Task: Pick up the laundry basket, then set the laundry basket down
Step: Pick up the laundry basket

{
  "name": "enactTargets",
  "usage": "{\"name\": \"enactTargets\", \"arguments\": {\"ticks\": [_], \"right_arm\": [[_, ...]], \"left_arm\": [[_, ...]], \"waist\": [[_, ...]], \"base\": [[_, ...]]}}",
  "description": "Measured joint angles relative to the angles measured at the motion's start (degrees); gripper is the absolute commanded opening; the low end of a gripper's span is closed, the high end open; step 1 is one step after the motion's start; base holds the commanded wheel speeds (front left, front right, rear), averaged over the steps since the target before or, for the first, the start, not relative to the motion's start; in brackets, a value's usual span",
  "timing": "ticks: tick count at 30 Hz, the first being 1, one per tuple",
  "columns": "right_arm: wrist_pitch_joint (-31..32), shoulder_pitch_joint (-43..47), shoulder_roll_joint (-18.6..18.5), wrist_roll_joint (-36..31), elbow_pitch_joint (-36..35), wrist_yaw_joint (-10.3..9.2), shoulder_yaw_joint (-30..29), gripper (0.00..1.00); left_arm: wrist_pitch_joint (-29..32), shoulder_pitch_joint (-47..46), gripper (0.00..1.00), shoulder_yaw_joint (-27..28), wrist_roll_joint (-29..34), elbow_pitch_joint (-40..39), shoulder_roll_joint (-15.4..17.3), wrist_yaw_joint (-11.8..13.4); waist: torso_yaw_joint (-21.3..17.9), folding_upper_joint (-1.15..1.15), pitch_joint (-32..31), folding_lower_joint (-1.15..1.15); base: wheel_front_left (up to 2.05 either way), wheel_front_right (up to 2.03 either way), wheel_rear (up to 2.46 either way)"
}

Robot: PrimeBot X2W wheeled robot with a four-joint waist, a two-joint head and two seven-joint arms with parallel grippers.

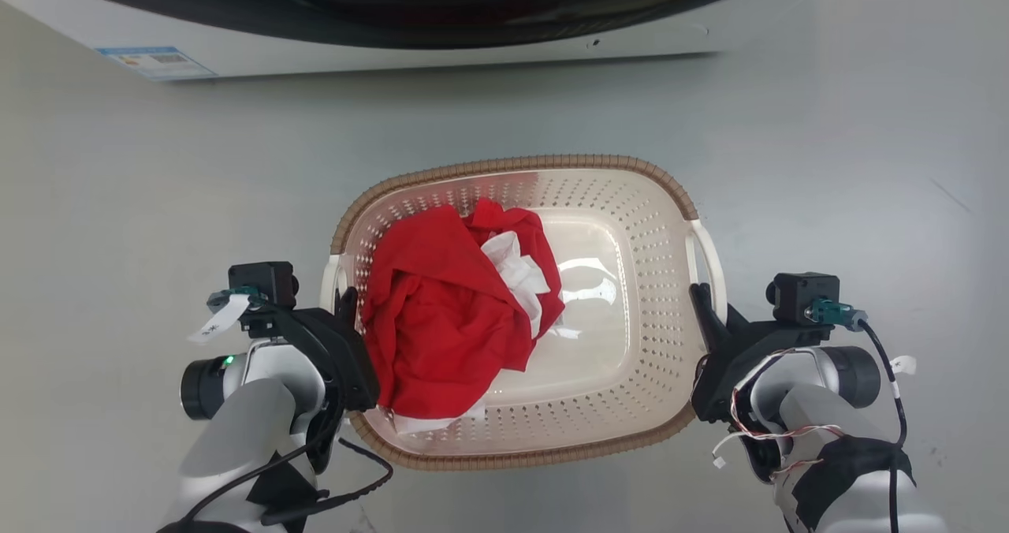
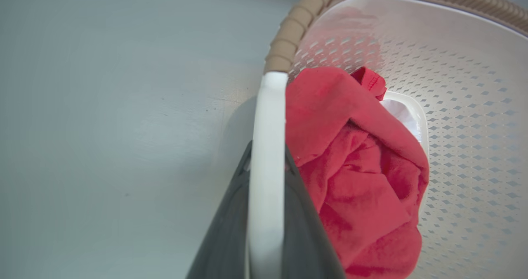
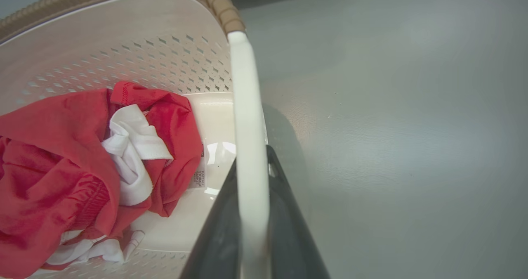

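The laundry basket (image 1: 654, 296) is cream-white with perforated walls and a brown woven-look rim (image 1: 520, 162). It sits centred below me, holding crumpled red clothing (image 1: 441, 320) and a white cloth (image 1: 516, 269). My left gripper (image 1: 344, 300) is shut on the basket's left white handle (image 2: 268, 118), one dark finger on each side. My right gripper (image 1: 704, 300) is shut the same way on the right handle (image 3: 247, 105). In the wrist views the handles cast shadows on the floor beside them. Whether the basket's base touches the floor I cannot tell.
A white washer (image 1: 473, 52) with a dark door stands across the top of the head view, a blue label (image 1: 154, 60) at its left. Grey floor (image 1: 118, 202) surrounds the basket on all sides, with a wide strip between basket and washer.
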Motion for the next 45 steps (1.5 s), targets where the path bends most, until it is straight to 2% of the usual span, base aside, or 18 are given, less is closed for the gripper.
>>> {"name": "enactTargets", "arguments": {"ticks": [18, 29, 45], "right_arm": [[4.14, 4.22, 1.24, 2.22, 7.3, 1.53, 0.83, 0.0], [6.71, 6.1, 1.46, 3.19, 8.34, 1.81, 1.48, 0.0], [11.31, 10.0, 1.69, 5.72, 9.13, 1.83, 3.11, 0.0]], "left_arm": [[5.41, 5.45, 0.0, -0.19, -2.91, 4.36, -0.71, -1.19], [8.79, 7.86, 0.0, -1.13, -5.41, 5.03, -0.7, -1.31], [13.62, 10.79, 0.0, -1.38, -5.78, 5.89, -0.69, -1.32]], "waist": [[-0.1, 0.0, -13.74, -0.01], [-0.27, -0.01, -22.27, -0.01], [-0.47, 0.0, -32.99, -0.01]], "base": [[0.0, 0.0, 0.0], [0.0, 0.0, 0.0], [0.0, 0.0, 0.0]]}}
